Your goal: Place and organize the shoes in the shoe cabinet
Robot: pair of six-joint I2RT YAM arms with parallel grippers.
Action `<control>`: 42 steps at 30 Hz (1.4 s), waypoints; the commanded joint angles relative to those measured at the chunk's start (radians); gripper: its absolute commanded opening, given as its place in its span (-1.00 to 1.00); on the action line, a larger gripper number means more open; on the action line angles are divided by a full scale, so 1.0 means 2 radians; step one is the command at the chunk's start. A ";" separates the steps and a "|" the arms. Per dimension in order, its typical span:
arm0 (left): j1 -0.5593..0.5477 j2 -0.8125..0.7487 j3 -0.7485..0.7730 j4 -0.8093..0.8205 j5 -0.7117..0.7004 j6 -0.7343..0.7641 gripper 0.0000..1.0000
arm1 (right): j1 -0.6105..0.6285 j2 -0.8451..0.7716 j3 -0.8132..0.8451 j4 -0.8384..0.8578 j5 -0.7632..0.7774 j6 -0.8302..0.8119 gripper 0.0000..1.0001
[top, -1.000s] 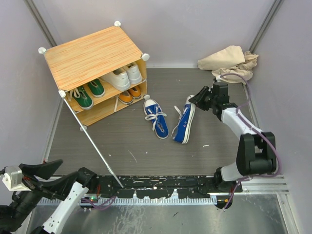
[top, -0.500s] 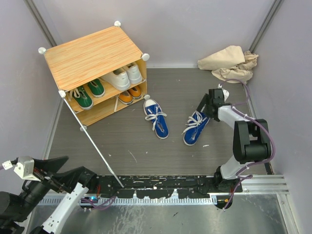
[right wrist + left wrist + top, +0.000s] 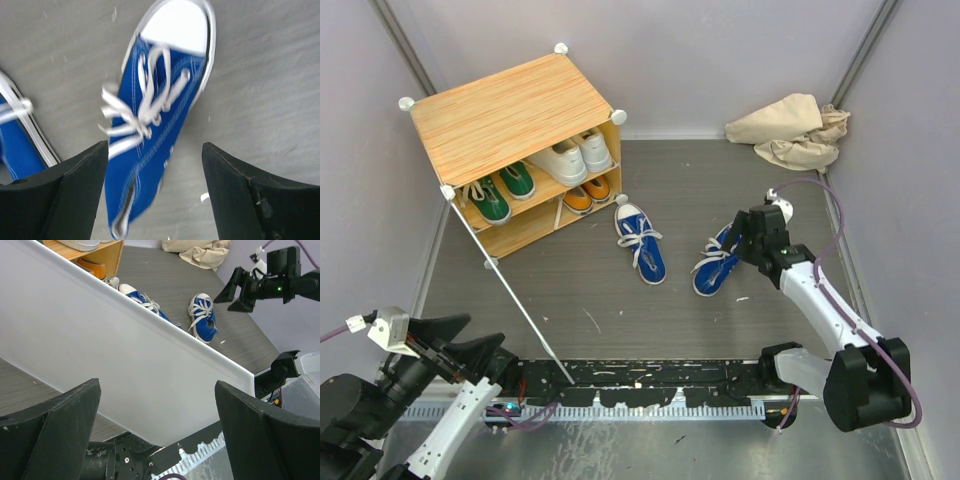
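The shoe cabinet (image 3: 505, 115) stands at the far left with its door (image 3: 510, 290) swung open toward me. Green shoes (image 3: 505, 190) and white shoes (image 3: 575, 155) sit on its upper shelf, orange shoes (image 3: 588, 193) below. Two blue shoes lie on the floor, one (image 3: 640, 243) near the cabinet and one (image 3: 717, 265) further right. My right gripper (image 3: 745, 240) is open and empty just above the right blue shoe (image 3: 155, 115). My left gripper (image 3: 470, 340) is open and empty at the near left, facing the white door panel (image 3: 100, 350).
A crumpled beige cloth (image 3: 790, 130) lies in the far right corner. The open door runs diagonally from the cabinet to the near rail (image 3: 650, 385). Grey walls close in on both sides and at the back.
The right blue shoe, held tilted on its side a second ago, now lies sole-down on the floor. My right gripper has let it go and drawn back toward me. My left arm has shifted slightly.
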 commanded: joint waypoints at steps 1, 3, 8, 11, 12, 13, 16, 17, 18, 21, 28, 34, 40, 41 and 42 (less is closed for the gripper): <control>-0.001 0.019 0.001 0.038 0.004 -0.001 0.96 | 0.019 -0.044 -0.035 -0.044 -0.039 0.021 0.57; -0.001 0.022 0.004 0.035 0.005 0.000 0.96 | 0.026 -0.055 -0.043 -0.057 -0.045 0.019 0.56; 0.000 0.014 0.004 0.034 -0.002 -0.002 0.96 | 0.029 -0.050 -0.069 -0.046 -0.052 0.015 0.54; -0.001 0.009 0.003 0.033 -0.007 -0.005 0.96 | 0.029 -0.026 -0.078 -0.015 -0.064 0.013 0.53; -0.001 0.011 0.003 0.031 -0.007 -0.005 0.96 | 0.029 -0.017 -0.080 -0.005 -0.066 0.013 0.52; -0.001 0.012 0.005 0.028 -0.007 -0.005 0.96 | 0.029 -0.008 -0.081 0.005 -0.066 0.014 0.52; 0.000 0.017 0.011 0.019 -0.008 0.000 0.96 | 0.029 0.020 -0.084 0.032 -0.066 0.014 0.51; -0.001 0.019 0.014 0.016 -0.009 0.001 0.96 | 0.029 0.029 -0.085 0.039 -0.066 0.015 0.51; 0.000 0.019 0.014 0.015 -0.010 0.002 0.96 | 0.029 0.039 -0.086 0.047 -0.064 0.015 0.51; -0.001 0.016 0.012 0.014 -0.013 0.002 0.96 | 0.029 0.071 -0.092 0.070 -0.054 0.014 0.50; -0.001 0.013 0.011 -0.001 -0.023 0.002 0.96 | 0.030 0.081 -0.087 0.072 -0.042 -0.001 -0.63; -0.001 0.015 0.013 0.004 -0.025 -0.002 0.96 | 0.057 -0.015 -0.025 0.008 -0.012 -0.056 -0.98; 0.000 0.025 0.009 0.016 -0.019 -0.010 0.96 | 0.183 -0.059 0.081 -0.033 0.052 -0.071 -0.98; -0.001 0.025 0.007 0.019 -0.017 -0.013 0.96 | 0.200 -0.053 0.102 -0.038 0.051 -0.076 -0.98; -0.001 0.024 0.004 0.022 -0.015 -0.015 0.96 | 0.222 -0.044 0.120 -0.041 0.039 -0.080 -0.98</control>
